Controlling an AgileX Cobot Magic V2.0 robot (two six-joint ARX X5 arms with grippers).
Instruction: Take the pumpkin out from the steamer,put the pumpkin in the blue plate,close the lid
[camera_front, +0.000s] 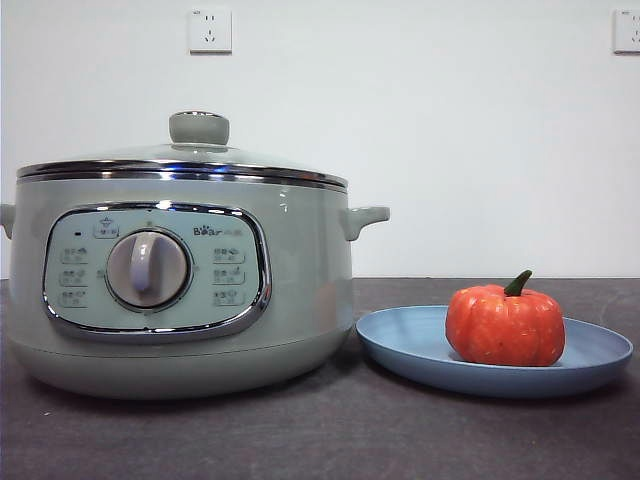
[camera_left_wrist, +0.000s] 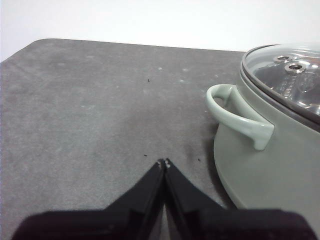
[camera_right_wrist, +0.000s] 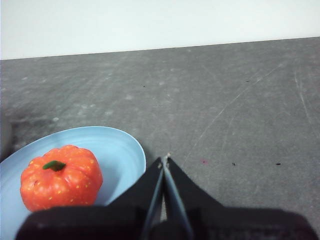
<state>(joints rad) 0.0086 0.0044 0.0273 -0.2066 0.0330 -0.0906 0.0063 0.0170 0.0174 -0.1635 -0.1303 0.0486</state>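
The one large round grey-green electric steamer (camera_front: 185, 290) stands on the dark grey bench (camera_front: 330, 430) with its one domed glass lid (camera_front: 180, 160) seated on the rim, steel edge all round and the grey-green knob on top; through the glass I cannot tell what is inside. The one small orange-red ribbed toy pumpkin (camera_front: 505, 325) with its curved green stem sits upright in the one wide shallow light blue plate (camera_front: 410, 345), which lies on the bench just beside the steamer.

My left tool (camera_left_wrist: 164, 162) is held low over bare bench, its two black jaws pressed together at the tips with nothing between them; the steamer's side handle (camera_left_wrist: 237, 115) is near it, off to one side, not touching. My right tool (camera_right_wrist: 164, 159) is likewise closed tip to tip and empty, over the bench just beside the plate's rim, with the pumpkin near and apart from it. Neither arm shows in the front view.
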